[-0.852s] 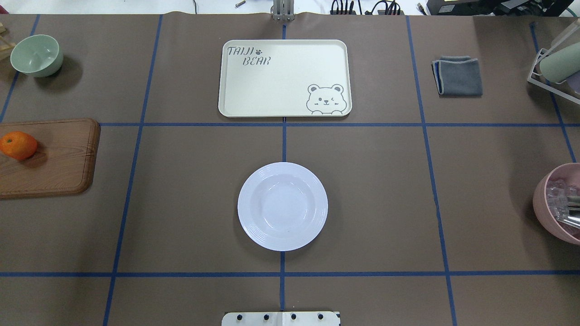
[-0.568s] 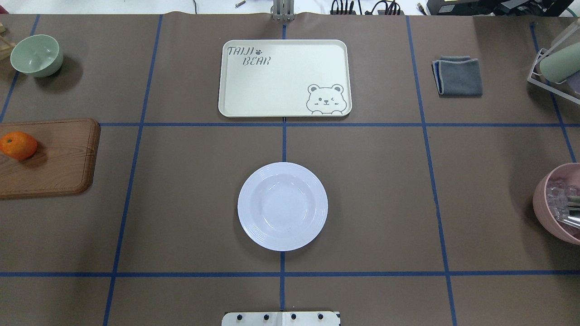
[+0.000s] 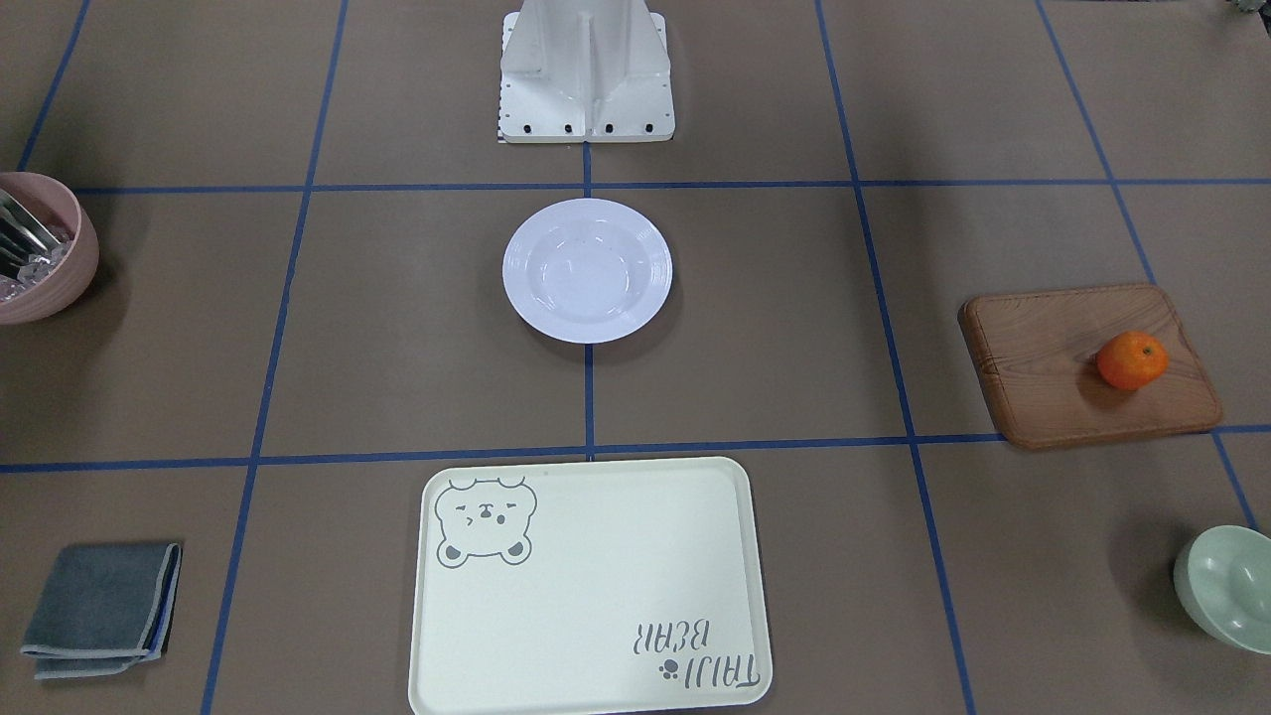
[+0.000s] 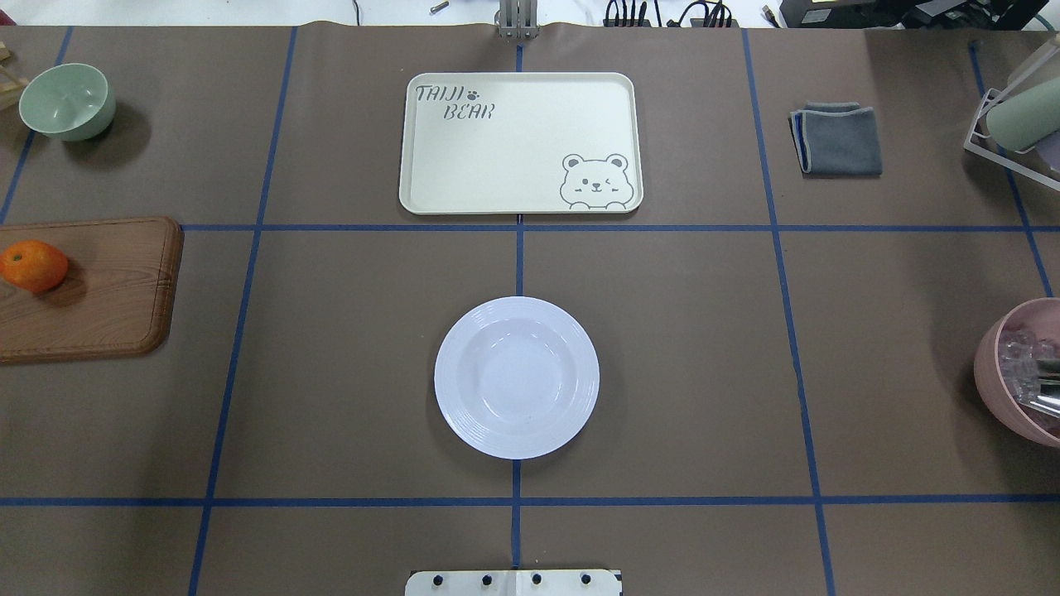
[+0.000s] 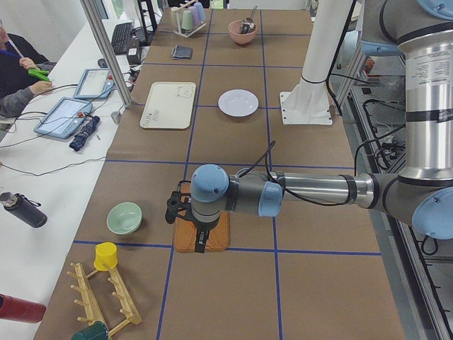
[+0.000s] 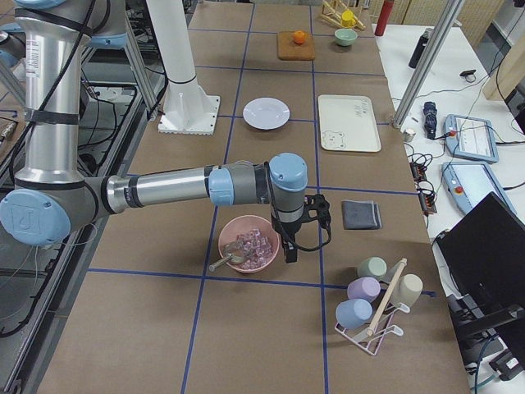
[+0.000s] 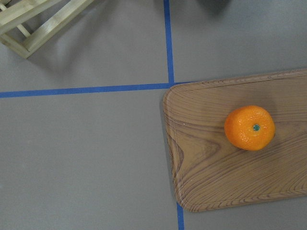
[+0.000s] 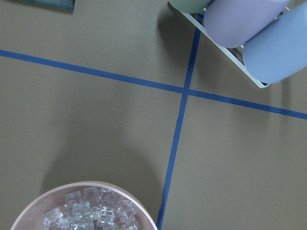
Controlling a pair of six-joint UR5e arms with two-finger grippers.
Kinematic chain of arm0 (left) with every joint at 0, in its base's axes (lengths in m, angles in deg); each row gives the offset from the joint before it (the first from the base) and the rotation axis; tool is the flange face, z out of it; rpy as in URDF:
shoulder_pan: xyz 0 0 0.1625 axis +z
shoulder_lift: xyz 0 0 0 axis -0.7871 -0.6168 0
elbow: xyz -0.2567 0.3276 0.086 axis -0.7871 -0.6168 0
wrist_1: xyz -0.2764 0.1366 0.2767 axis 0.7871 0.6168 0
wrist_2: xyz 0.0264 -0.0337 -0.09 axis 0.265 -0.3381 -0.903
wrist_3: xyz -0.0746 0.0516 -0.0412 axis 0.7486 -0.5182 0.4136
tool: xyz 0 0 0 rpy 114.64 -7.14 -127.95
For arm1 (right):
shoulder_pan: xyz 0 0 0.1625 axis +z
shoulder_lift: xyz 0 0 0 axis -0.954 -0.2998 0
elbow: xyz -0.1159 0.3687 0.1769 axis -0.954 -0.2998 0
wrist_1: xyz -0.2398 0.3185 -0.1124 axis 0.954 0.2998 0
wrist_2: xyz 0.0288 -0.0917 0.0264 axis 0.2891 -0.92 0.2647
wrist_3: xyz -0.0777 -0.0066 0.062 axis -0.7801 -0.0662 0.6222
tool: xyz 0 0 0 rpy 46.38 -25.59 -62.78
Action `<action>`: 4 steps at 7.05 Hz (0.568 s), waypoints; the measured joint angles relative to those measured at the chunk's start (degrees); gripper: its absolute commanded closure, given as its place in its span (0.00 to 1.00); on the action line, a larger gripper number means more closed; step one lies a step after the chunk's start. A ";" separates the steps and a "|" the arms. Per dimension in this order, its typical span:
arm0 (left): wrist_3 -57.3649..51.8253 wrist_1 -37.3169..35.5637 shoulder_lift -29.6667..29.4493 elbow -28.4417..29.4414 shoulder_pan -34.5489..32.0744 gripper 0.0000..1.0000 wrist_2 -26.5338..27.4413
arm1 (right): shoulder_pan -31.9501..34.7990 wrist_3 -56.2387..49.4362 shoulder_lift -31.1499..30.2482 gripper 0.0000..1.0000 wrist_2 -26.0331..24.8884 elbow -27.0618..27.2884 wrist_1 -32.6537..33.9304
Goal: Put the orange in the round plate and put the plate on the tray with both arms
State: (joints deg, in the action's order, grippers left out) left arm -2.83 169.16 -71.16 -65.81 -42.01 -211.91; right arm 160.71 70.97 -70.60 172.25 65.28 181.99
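Centre your left gripper point(image 5: 199, 244) over the orange point(image 7: 249, 128), which sits on the wooden board point(image 7: 206, 167), before descending; the fruit can roll. Whether its jaws are spread, I cannot tell.

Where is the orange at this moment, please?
In the overhead view the orange lies at the far left edge, on the robot's left side. It rests on the wooden board, nearer the robot than the green bowl.

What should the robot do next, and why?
Probably slide the left arm a little until it is straight above the orange. The orange sits untouched on the wooden board, off to one side in the left wrist view, and the plate is empty.
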 measured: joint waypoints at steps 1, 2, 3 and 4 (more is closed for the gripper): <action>0.17 5.37 -0.29 0.66 0.05 0.01 0.07 | -0.01 0.27 1.92 0.00 0.53 -0.20 -2.27; 1.20 10.53 -0.62 1.27 0.09 0.01 0.01 | -0.01 0.46 3.18 0.00 0.90 -1.02 -5.97; 3.51 13.78 -1.04 1.75 0.12 0.01 -0.17 | -0.01 0.53 3.72 0.00 1.45 -2.35 -9.17; 5.47 16.83 -1.35 2.33 0.14 0.01 -0.36 | -0.01 0.48 3.92 0.00 1.94 -3.41 -11.73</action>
State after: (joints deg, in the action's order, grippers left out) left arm 2.64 185.98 -72.51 -63.48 -41.87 -212.26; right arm 160.71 71.45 -66.68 174.20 61.87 170.26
